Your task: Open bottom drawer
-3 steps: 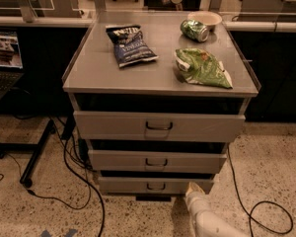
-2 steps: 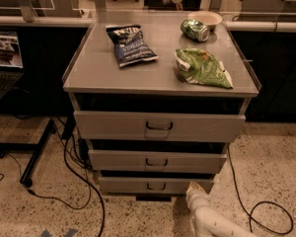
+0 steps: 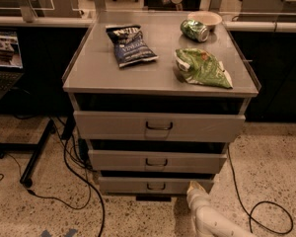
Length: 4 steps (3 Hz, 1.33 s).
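The end effector sits low at the front of the cabinet, its pale tip close to the right end of the bottom drawer. It is shut; whether it is holding anything thin cannot be told. The white arm runs down and to the right from it, out of the lower edge of the view.

The bottom drawer lies directly left of the end effector, and its front is the narrowest of the three. Its dark handle is at the centre of the front, to the left of the end effector and apart from it.

Just above the end effector is the middle drawer, and higher up the top drawer, the widest. Above them is the counter. On it, up and to the left of the end effector, lies a dark chip bag; almost straight above lies a green bag. Beyond that bag a green can lies on its side beside a bowl. Black cables trail over the speckled floor far to the left, and another cable loops to the right.
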### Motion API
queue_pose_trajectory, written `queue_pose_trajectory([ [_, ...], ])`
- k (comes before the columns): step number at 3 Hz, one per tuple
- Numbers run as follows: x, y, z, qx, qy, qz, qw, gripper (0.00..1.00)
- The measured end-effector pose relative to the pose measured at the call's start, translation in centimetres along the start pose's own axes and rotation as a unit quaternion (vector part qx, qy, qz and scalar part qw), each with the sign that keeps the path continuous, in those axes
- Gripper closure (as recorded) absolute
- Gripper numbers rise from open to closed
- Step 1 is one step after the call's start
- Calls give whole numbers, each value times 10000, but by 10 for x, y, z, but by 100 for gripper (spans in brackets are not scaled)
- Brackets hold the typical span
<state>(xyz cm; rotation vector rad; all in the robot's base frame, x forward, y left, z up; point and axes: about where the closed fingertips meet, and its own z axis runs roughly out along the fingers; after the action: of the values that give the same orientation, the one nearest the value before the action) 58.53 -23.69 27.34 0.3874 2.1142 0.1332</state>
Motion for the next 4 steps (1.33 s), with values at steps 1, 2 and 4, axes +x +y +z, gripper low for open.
queue_pose_trajectory([
  [1,-7,-31,51,195,-268,-62,9994,100],
  [2,-7,-31,51,195,-268,-62,9994,100],
  [4,-14,-22,93,255,-311,-53,9992,100],
])
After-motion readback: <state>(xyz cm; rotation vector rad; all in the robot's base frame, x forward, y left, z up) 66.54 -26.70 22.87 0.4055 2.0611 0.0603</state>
